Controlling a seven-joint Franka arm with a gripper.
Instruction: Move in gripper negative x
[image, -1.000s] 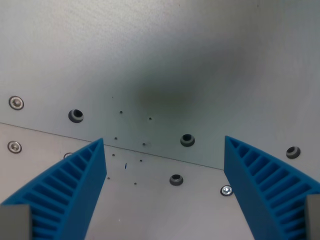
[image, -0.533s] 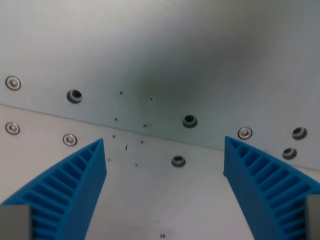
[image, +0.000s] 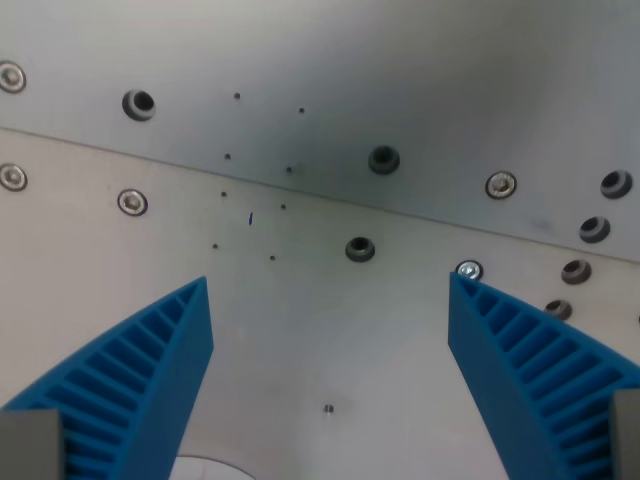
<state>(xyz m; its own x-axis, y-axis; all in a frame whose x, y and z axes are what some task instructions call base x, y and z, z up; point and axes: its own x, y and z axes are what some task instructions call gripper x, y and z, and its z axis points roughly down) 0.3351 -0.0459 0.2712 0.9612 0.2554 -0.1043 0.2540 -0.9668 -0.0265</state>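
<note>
My gripper (image: 328, 290) is open and empty. Its two blue ribbed fingers (image: 140, 385) rise from the bottom corners of the wrist view, wide apart. Between and beyond them lies a bare grey metal surface (image: 330, 340). A seam (image: 300, 190) between two metal plates runs across the upper part of the view, sloping down to the wrist view's right. No loose object lies between the fingers.
Screws (image: 131, 201) and dark threaded holes (image: 360, 249) dot both plates along the seam. More holes (image: 594, 229) cluster at the wrist view's right. A pale curved edge (image: 215, 466) shows at the bottom between the fingers.
The whole scene has slid upward in the wrist view, so the camera has moved. The seam and screws sit higher, and a pale curved edge has come in at the bottom. The fingers stay open.
</note>
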